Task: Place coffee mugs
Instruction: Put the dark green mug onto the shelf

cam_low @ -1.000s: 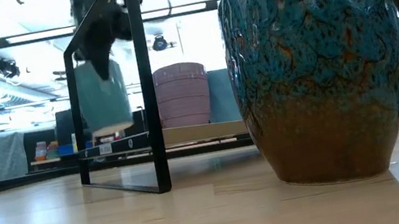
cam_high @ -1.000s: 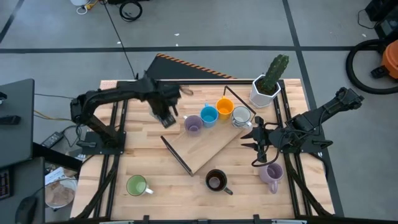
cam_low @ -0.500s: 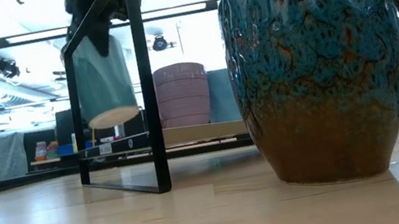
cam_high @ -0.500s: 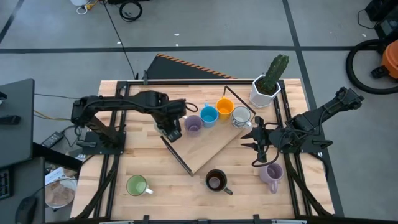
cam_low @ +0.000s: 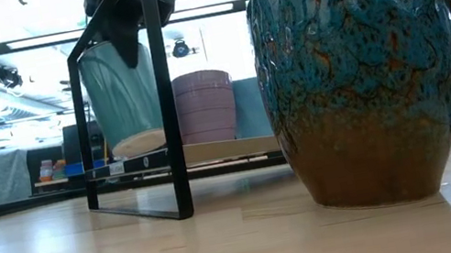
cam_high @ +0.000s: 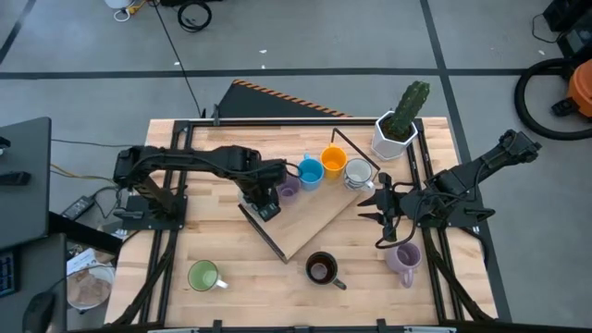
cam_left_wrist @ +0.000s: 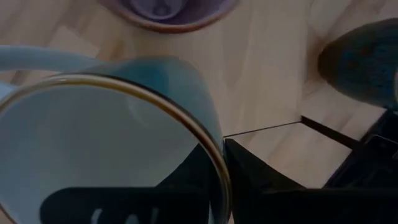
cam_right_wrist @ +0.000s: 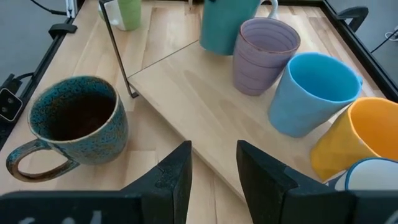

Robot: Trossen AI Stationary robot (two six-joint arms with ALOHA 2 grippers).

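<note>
My left gripper (cam_high: 265, 197) is shut on a teal mug (cam_low: 121, 96) over the left end of the wooden board (cam_high: 310, 220). The teal mug (cam_right_wrist: 227, 25) hangs beside the purple mug (cam_high: 288, 188), which stands on the board in a row with the blue (cam_high: 311, 171), orange (cam_high: 334, 160) and silvery-white (cam_high: 359, 173) mugs. On the table stand the dark brown (cam_high: 321, 268), green (cam_high: 203, 275) and lilac (cam_high: 403, 259) mugs. My right gripper (cam_high: 384, 215) is open and hovers off the board's right edge. My left gripper (cam_left_wrist: 205, 180) holds the teal mug by its rim (cam_left_wrist: 186, 127), with one finger inside the cup and one finger (cam_left_wrist: 255, 180) outside the wall. The fingers come from above, pointing down. The mug hangs tilted, its base (cam_low: 140, 143) close above the board; whether it touches I cannot tell.
The board sits raised on a black metal frame (cam_low: 167, 99), turned diagonally on the table. A white cactus pot (cam_high: 396, 134) stands at the far right corner. Bare board surface (cam_right_wrist: 180, 87) lies on the near side of the mug row.
My left gripper has carried the teal mug toward the table's right and near side, from left of the board to beside the purple mug, and has stayed at about the same height. The mug has tipped more. My right arm has kept still.
</note>
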